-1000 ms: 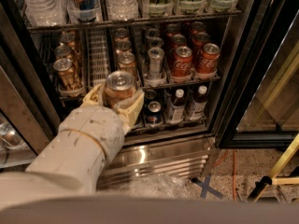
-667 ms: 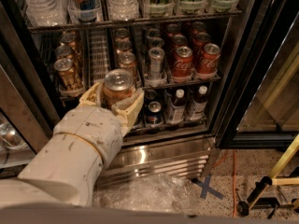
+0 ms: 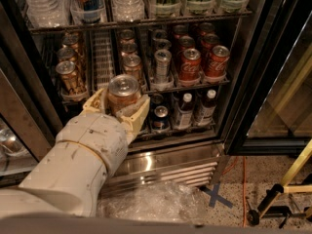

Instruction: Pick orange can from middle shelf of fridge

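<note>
Camera view, centre-left: gripper (image 3: 122, 102), fingers (image 3: 139, 112) clasped round the orange can (image 3: 123, 86).
Change over the last second: slight. The can is at the same spot, upright, seemingly out of its lane and just in front of the middle shelf (image 3: 187, 87) of the fridge (image 3: 170, 172).
Judgement: grasp holding, withdrawal nearly complete.
Arm pose: white-sleeved arm rises from lower left, wrist angled toward the shelf front.
</note>
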### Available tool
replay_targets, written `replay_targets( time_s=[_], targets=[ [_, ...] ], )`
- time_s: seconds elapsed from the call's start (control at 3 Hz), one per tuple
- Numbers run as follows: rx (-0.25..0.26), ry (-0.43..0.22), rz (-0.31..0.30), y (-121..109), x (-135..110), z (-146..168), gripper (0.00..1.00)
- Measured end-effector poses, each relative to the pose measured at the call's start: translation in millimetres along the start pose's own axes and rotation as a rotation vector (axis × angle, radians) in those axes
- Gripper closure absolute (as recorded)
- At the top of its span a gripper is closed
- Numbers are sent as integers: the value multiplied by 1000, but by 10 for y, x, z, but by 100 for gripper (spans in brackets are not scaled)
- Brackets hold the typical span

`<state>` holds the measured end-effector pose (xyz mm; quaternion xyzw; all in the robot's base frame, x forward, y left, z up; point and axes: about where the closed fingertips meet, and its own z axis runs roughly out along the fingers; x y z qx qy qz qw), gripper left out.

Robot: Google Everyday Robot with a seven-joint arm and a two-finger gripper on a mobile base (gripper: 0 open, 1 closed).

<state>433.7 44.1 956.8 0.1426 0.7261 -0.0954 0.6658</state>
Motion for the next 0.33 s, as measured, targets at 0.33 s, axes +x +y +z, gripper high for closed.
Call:
replay_targets(
  time_s=[0.33],
  targets=[
    [0, 0, 0, 0, 0, 0, 100]
  ],
)
